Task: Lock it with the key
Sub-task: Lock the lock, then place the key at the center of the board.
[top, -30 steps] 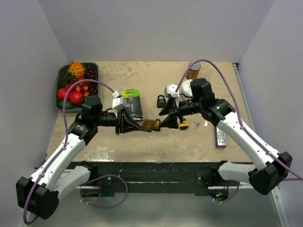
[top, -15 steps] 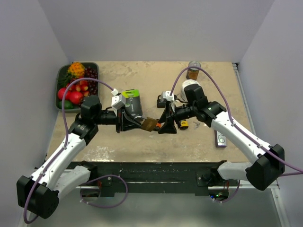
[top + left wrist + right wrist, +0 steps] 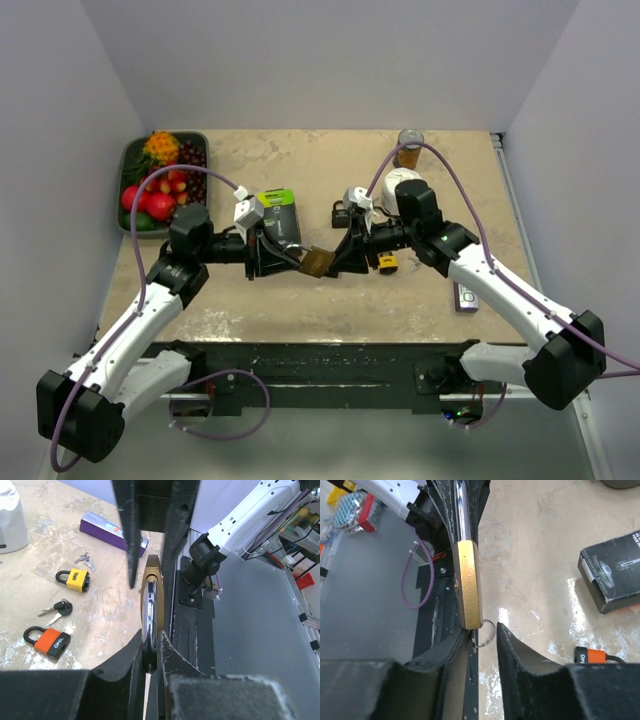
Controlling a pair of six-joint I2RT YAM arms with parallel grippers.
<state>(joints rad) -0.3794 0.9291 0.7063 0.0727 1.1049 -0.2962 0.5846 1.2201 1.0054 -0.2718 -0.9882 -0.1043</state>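
along the near edge of the tan marbled table (image 3: 300, 310) a bare strip of tabletop is left open, running the full width in front of the grippers.

just beyond that strip, the two grippers are met tip to tip at mid-table. the brass padlock (image 3: 469, 585) is held up between them, off the surface and edge-on in both wrist views. its chromed shackle (image 3: 149, 622) is clamped between the fingers of the left gripper (image 3: 150, 647), whose jaws are closed on it. the right gripper (image 3: 485, 635) is set at the lock's bottom end with its jaws apart, one finger to either side. a thin wire key ring (image 3: 487, 630) is seen in the gap at the lock's base; whether the key itself is gripped cannot be told.

on the table near the right gripper lie a small yellow padlock (image 3: 388, 263), an orange padlock (image 3: 47, 639) and a loose bunch of black-headed keys (image 3: 56, 607). a flat purple box (image 3: 466, 292) lies further right, short of the right edge.

just behind the left gripper a black carton with a green top (image 3: 280, 215) is found, and behind the right gripper a small dark padlock (image 3: 341, 212) and a white container (image 3: 400, 183).

at the far edge stands an amber glass jar (image 3: 410, 148). a dark tray of fruit (image 3: 124, 165) fills the far-left corner. bare tabletop is left between tray and jar.
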